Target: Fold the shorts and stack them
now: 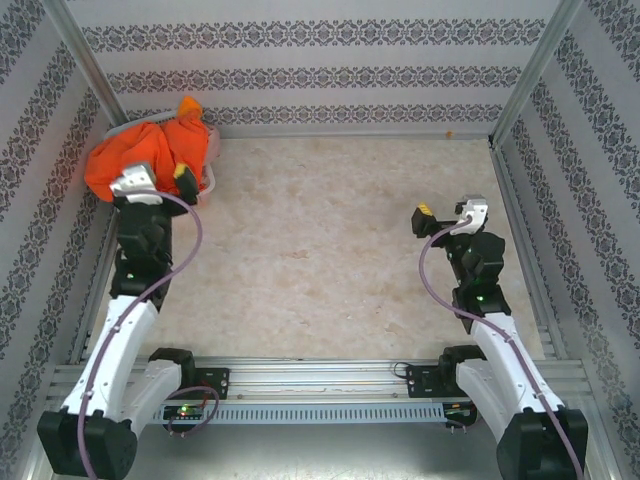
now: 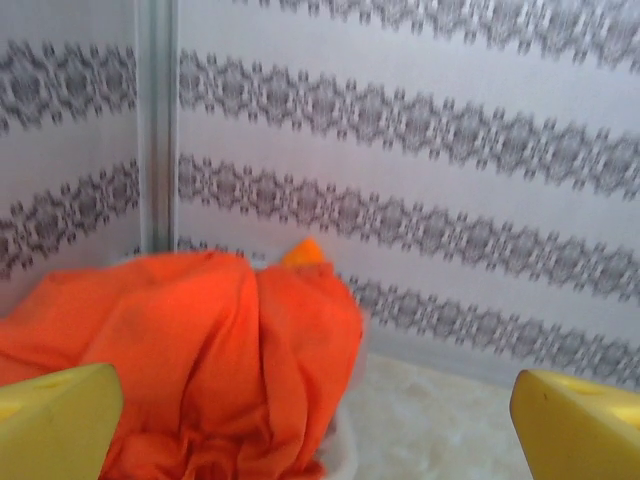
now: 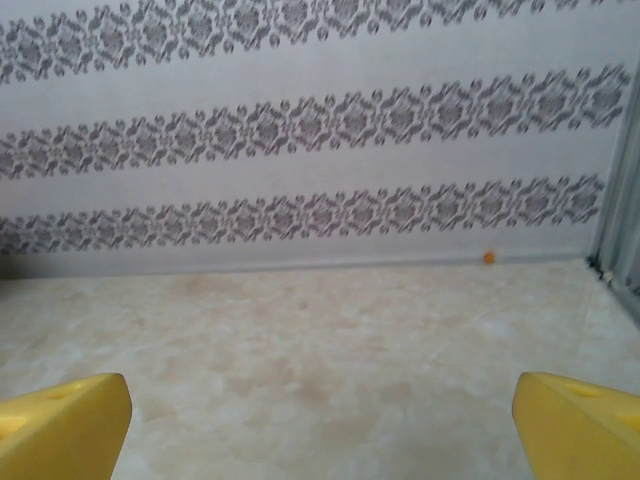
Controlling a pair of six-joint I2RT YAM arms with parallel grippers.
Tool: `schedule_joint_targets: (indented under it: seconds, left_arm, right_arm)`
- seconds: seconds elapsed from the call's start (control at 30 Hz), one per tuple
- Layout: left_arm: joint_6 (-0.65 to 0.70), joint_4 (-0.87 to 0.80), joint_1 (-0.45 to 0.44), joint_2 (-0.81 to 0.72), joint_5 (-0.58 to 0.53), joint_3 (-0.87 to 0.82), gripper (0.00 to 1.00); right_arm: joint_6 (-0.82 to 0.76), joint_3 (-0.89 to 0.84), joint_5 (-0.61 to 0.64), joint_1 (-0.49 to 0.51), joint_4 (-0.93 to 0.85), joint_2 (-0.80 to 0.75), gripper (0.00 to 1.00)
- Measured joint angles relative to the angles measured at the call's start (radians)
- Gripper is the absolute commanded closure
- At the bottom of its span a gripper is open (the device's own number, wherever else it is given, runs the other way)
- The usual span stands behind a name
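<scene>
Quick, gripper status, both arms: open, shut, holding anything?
Left gripper: open, holding nothing, facing the orange shorts.
Right gripper: open, holding nothing, over the table.

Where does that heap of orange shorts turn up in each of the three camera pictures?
Top external: the orange shorts are heaped in the far left corner of the table.
Left wrist: the orange shorts spread across the lower left of the picture.
Right wrist: this camera faces the tabletop and the wall further to the right.
Shared landmark: the patterned back wall.
</scene>
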Motion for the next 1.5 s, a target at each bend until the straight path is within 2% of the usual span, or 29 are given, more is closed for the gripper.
schedule_joint_targets:
  seconds: [0.17, 0.5, 0.77, 0.97, 1.13, 1.3, 1.4, 1.5]
  left_arm:
    - [-0.036, -0.242, 0.068, 0.172, 0.04, 0.305, 0.0]
    - [-0.01, -0.587, 0.18, 0.7, 0.139, 0.679, 0.11]
    - [-0.014, -0.71, 0.311, 0.968, 0.172, 0.888, 0.22]
    - [-0.036, -0.75, 0.351, 1.094, 0.205, 0.978, 0.35]
    - [-0.051, -0.761, 0.35, 1.151, 0.241, 1.034, 0.55]
    - [-0.065, -0.781, 0.351, 1.217, 0.276, 1.12, 0.9]
    - [-0.076, -0.796, 0.351, 1.225, 0.297, 1.133, 1.0]
    - [-0.084, -0.8, 0.352, 1.217, 0.32, 1.135, 1.0]
  right_arm:
    - [0.089, 0.0, -0.091, 0.01, -0.096, 0.024, 0.02]
    - [0.171, 0.066, -0.201, 0.011, -0.179, 0.122, 0.02]
    - [0.21, 0.07, -0.228, 0.021, -0.197, 0.121, 0.02]
    - [0.229, 0.071, -0.236, 0.027, -0.209, 0.121, 0.02]
    - [0.238, 0.071, -0.24, 0.038, -0.21, 0.122, 0.02]
    - [0.245, 0.071, -0.239, 0.038, -0.215, 0.121, 0.02]
    - [0.245, 0.071, -0.239, 0.038, -0.22, 0.119, 0.02]
    - [0.245, 0.071, -0.239, 0.038, -0.221, 0.116, 0.02]
